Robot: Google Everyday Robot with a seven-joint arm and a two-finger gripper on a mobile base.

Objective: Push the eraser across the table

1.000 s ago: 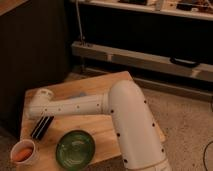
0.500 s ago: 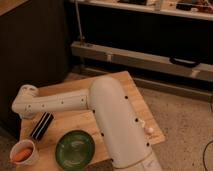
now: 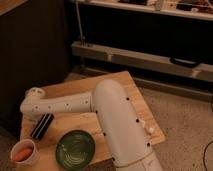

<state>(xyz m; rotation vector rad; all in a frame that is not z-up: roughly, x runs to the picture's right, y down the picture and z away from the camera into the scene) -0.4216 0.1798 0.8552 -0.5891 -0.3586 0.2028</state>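
Note:
The eraser (image 3: 42, 125), a black oblong block with pale stripes, lies at the left of the light wooden table (image 3: 127, 85), pointing from near left to far right. My white arm reaches from the bottom middle up and then left across the tabletop. My gripper (image 3: 29, 111) is at the arm's left end, just above and behind the eraser's far end. Its tips are hidden under the wrist. I cannot tell whether it touches the eraser.
A green bowl (image 3: 75, 149) sits at the table's front, right of the eraser. A white cup (image 3: 22, 153) holding something orange stands at the front left corner. A small white object (image 3: 148, 128) lies near the right edge. Dark shelving stands behind the table.
The arm's end swung left over the table's left edge, then came back slightly right. The eraser lies in about the same spot.

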